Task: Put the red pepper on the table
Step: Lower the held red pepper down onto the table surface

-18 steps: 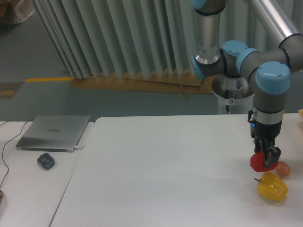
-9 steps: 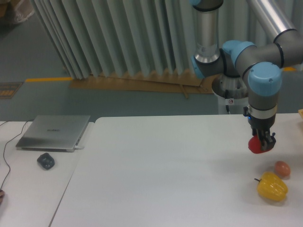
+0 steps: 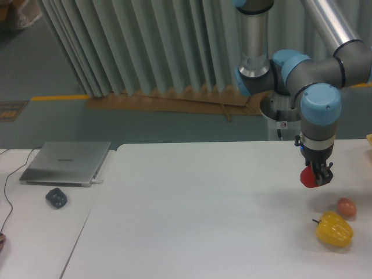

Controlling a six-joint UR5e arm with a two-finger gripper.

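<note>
Red pepper aloft, table beneath.

The red pepper [image 3: 308, 178]: small, rounded, glossy bright red; held off the surface between the fingers of the gripper [image 3: 317, 177], which cover part of its right side, so its exact tilt cannot be told. It hangs over the far right part of the table [image 3: 197, 215]. The table: large flat white top, rounded corner visible at upper left, surface matte.
</note>
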